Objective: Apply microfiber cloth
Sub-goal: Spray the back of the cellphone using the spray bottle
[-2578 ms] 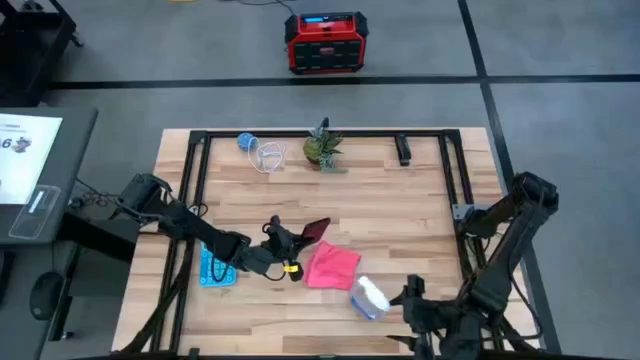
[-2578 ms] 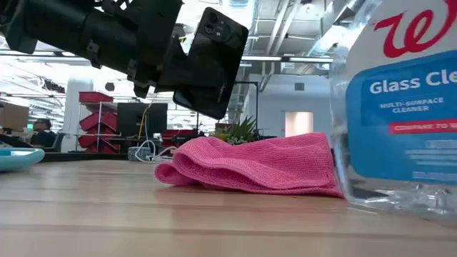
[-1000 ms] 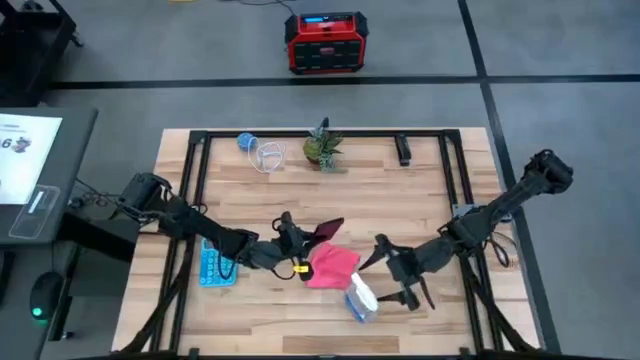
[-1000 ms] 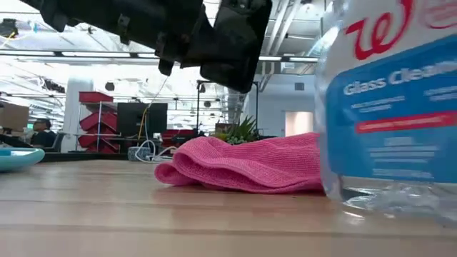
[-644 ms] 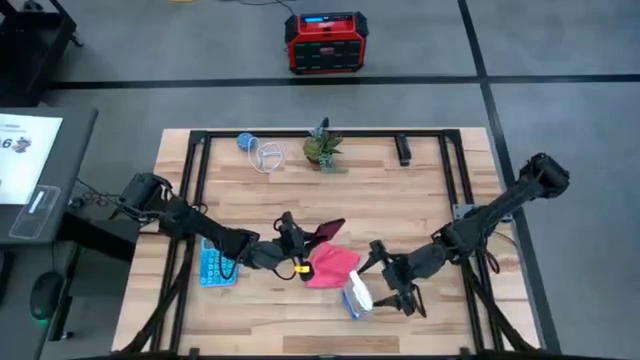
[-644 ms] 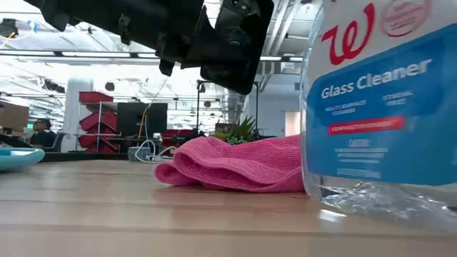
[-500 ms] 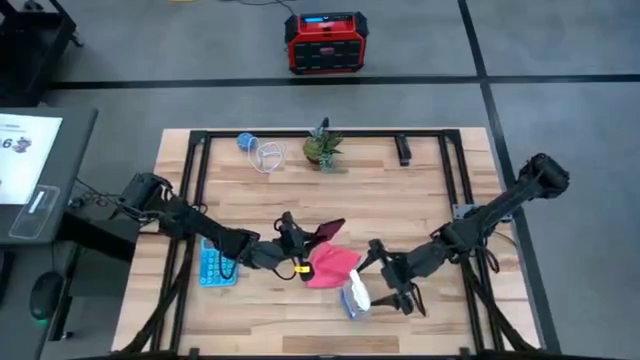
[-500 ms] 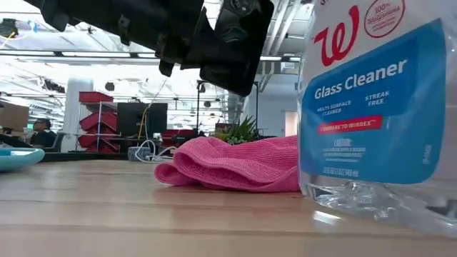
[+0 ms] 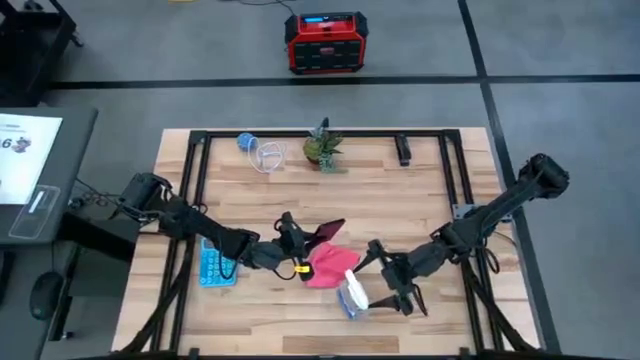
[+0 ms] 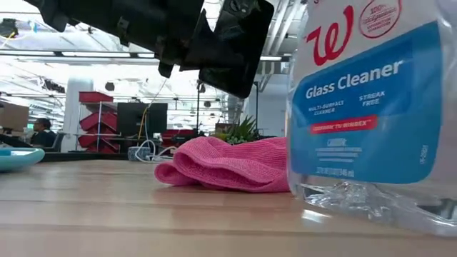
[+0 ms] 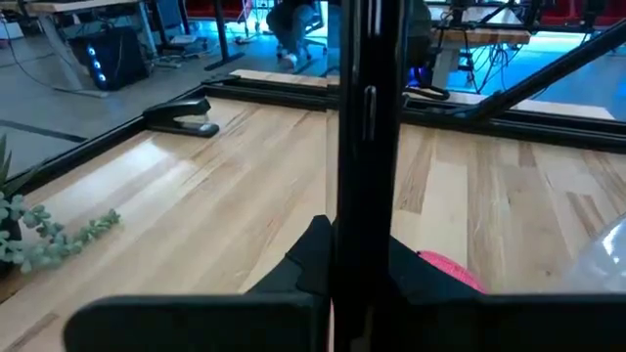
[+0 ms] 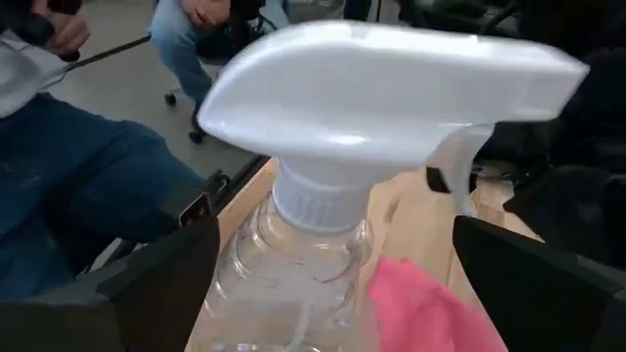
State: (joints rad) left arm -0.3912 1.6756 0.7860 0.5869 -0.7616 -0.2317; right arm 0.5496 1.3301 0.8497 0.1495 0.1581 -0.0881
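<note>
The pink microfiber cloth (image 9: 328, 266) lies crumpled on the table (image 9: 420, 205), also seen in the low view as a pink heap (image 10: 228, 163). Just above its far left side, my left gripper (image 9: 303, 243) is shut on a black phone (image 9: 326, 230), which hangs tilted over the cloth (image 10: 235, 39). A clear glass-cleaner spray bottle (image 9: 351, 292) stands upright at the cloth's near right corner. My right gripper (image 9: 374, 284) is open, and its fingers stand on either side of the bottle's shoulder (image 12: 303, 264). My left gripper pinches the phone's lower end (image 11: 357, 230) between its two fingers, on the phone's flat faces. The fingers lie roughly level and come from the table's left. The phone is lifted clear and slants up toward the far right, above the cloth. My right gripper's fingers (image 12: 147, 284) flank the bottle from the table's right; whether either one touches it I cannot tell.
A light blue calculator (image 9: 212, 265) lies under the left arm. At the far edge are a small plant (image 9: 323, 148), a blue ball with a clear cable (image 9: 255, 148) and a black stapler (image 9: 404, 150). Black frame rails (image 9: 455, 180) run along the table's sides.
My right gripper has gone toward the table's left, with its fingers around the spray bottle. The bottle has slid left toward the cloth and now covers more of the cloth's right end in the low view.
</note>
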